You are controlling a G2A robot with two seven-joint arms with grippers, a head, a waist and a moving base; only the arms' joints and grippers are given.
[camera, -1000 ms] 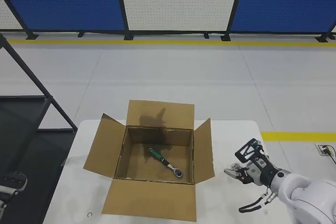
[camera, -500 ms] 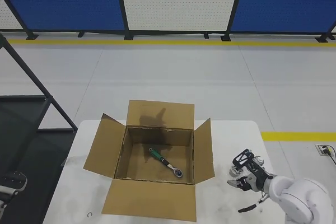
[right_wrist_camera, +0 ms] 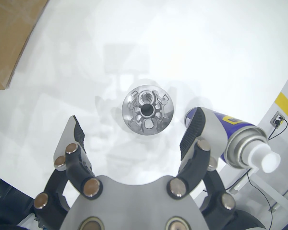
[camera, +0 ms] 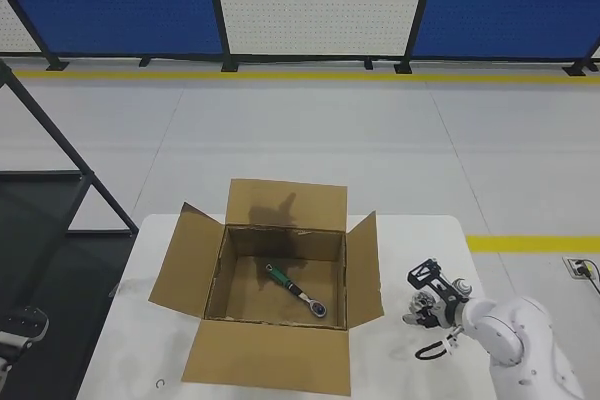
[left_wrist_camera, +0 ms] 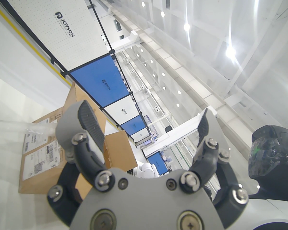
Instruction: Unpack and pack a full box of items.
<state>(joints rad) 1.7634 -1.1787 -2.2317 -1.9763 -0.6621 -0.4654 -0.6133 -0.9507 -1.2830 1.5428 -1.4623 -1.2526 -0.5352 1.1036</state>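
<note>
As the right gripper (right_wrist_camera: 136,118) hangs spread over the disc (right_wrist_camera: 147,113) beside the box (camera: 270,365), descending could bump and topple the nearby spray can (right_wrist_camera: 237,140); the left gripper (left_wrist_camera: 144,118) gapes empty.

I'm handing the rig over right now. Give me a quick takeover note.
Left gripper: open, empty, aimed upward near the cardboard box.
Right gripper: open, empty, above the round metal part on the table, right of the box; spray can beside it.
Done: metal part and spray can are out.
To do: ratchet wrench lies in the box; pack the metal part, then the spray can.
</note>
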